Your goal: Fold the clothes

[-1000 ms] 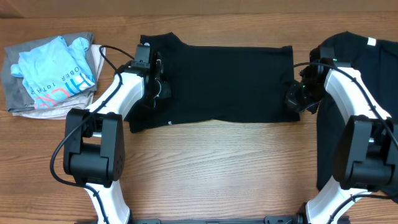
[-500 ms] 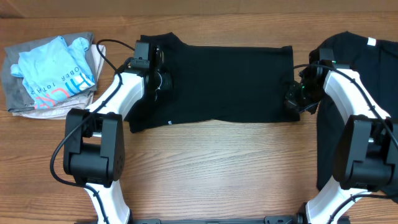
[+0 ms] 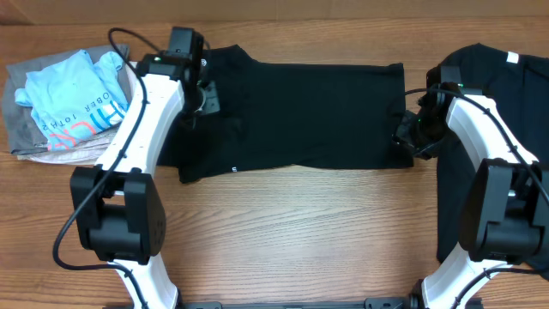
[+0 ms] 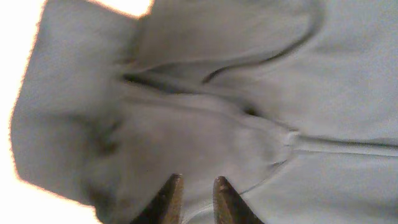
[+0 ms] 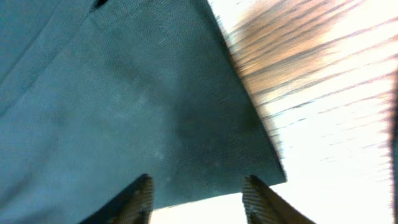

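A black T-shirt (image 3: pixel 317 112) lies flat across the middle of the table, its sides folded in, with a tiny white mark near its front left edge. My left gripper (image 3: pixel 204 96) hovers over the shirt's upper left part, by the folded sleeve. In the left wrist view this gripper (image 4: pixel 198 186) is open a narrow gap over wrinkled fabric (image 4: pixel 205 118), holding nothing. My right gripper (image 3: pixel 405 136) is at the shirt's right edge. In the right wrist view it (image 5: pixel 198 190) is wide open above the shirt's corner (image 5: pixel 249 155).
A second black T-shirt (image 3: pixel 506 94) with a white tag lies at the far right, partly under the right arm. A pile of folded clothes (image 3: pixel 73 103), light blue on top, sits at the far left. Bare wooden table (image 3: pixel 300 232) runs along the front.
Both grippers have opened and let go of the shirt. The left arm has lifted and shifted slightly left, still near the sleeve fold. The right arm has barely moved.
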